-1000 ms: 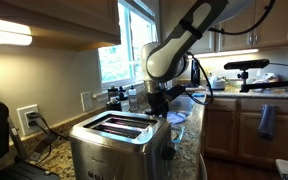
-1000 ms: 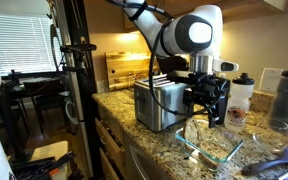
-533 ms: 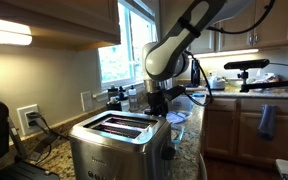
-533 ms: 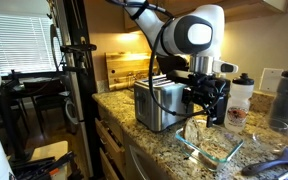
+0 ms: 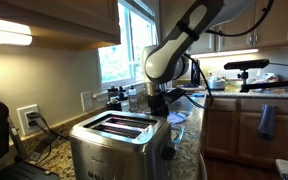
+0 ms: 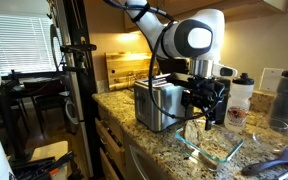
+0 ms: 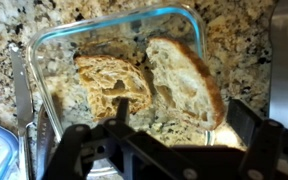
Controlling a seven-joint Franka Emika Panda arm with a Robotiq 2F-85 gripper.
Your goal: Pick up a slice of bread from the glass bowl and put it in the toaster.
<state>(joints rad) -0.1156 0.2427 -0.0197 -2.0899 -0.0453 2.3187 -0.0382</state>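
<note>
Wrist view: claw (image 7: pixel 184 118) is wide open and holds nothing, one finger on each side of the frame's lower edge. Glass bowl (image 7: pixel 89 42) sits directly below me on the granite bench (image 7: pixel 4 30), with two pieces in it side by side and touching at the middle. My target is the slice of bread (image 7: pixel 189 80) on the right of the frame. It lies between my fingers' lines and a bit ahead of the tips. Its long axis runs roughly top to bottom in the frame, tilted slightly, so the jaws would close across its narrower width, which is good. The second slice (image 7: pixel 109 85) sits close to my left-of-frame finger, so that finger risks landing on it or nudging it. The target has pale, cream-white crumb and a darker crust along its outer curved edge. It looks tilted up against the bowl's side, but I can't tell if it leans on its neighbour. In an exterior view the claw (image 6: pixel 206 118) hangs just above the bowl (image 6: pixel 214 148), with the toaster (image 6: pixel 159 105) right beside it on the bench, slots up. My read is that the grasp is not yet made. Next I go straight down and pinch, then it's a short carry.
</note>
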